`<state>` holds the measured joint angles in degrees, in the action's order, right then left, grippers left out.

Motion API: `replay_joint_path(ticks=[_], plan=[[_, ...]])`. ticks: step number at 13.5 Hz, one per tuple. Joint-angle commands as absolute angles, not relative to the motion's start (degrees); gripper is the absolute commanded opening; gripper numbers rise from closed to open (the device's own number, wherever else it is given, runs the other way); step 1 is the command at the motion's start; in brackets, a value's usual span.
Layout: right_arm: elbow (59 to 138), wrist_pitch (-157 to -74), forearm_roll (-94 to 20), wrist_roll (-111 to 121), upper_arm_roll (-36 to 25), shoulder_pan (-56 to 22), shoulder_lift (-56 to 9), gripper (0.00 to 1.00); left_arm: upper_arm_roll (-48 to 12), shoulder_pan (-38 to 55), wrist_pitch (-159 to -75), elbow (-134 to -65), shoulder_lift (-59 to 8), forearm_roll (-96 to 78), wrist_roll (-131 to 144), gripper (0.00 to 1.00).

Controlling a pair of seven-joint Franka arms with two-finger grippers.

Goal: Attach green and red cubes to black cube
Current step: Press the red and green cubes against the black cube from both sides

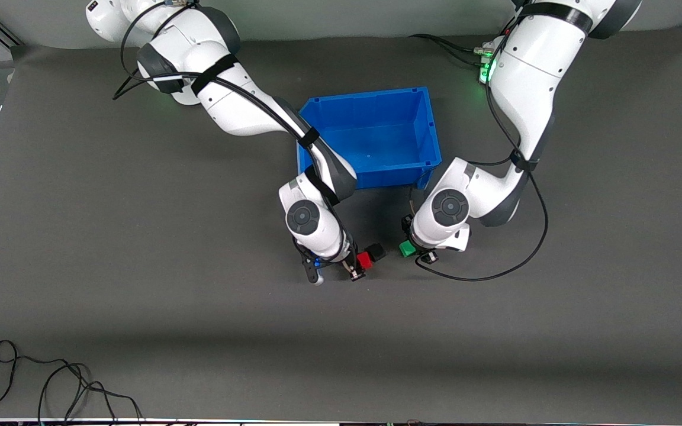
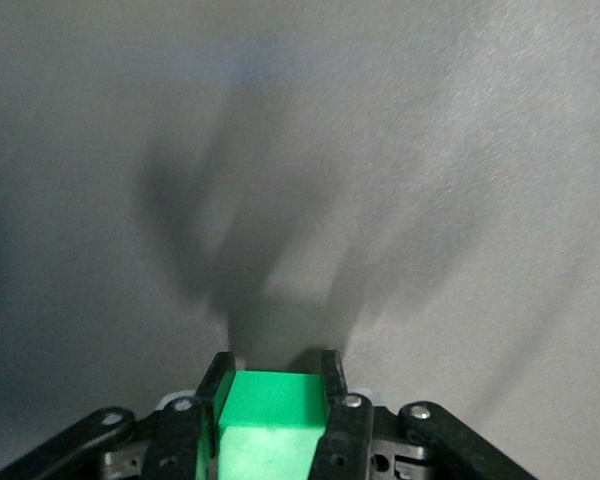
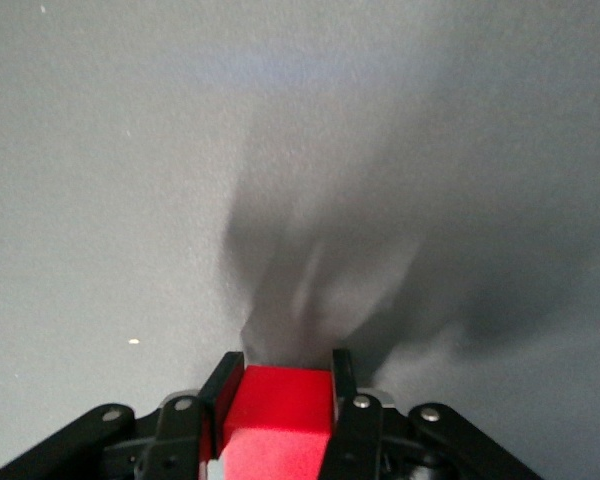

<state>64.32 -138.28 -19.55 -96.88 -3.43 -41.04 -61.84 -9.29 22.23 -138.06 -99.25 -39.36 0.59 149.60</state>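
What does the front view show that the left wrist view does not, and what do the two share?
Only the front view shows the black cube, with the red cube against it in the right tool, plus the blue bin and both arms. Only the left wrist view shows both fingers pressed on the green cube's sides. Both show the green cube held in the left tool over the grey table.

Right gripper (image 1: 360,264) clamps the red cube (image 1: 364,260), black cube (image 1: 377,251) touching it. Left gripper (image 1: 413,251) clamps the green cube (image 1: 407,249), just beside. Blue bin (image 1: 424,127) sits above both.
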Motion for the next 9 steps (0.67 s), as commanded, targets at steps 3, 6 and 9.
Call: replay_joint_path(ticks=[3,6,9], plan=[[61.4,-138.7,-19.0,-100.2,-3.4,-42.7,-65.0,0.12,-8.7,25.0,-137.4,-95.7,-41.6,0.2,153.1,0.0],[61.4,-138.7,-19.0,-100.2,-3.4,-42.7,-65.1,0.12,-8.7,25.5,-137.6,-95.7,-41.7,0.2,153.1,0.0],[61.2,-138.7,-19.0,-100.3,-3.4,-42.7,-65.0,0.12,-8.6,25.4,-138.1,-95.3,-41.7,0.9,152.8,0.0]])
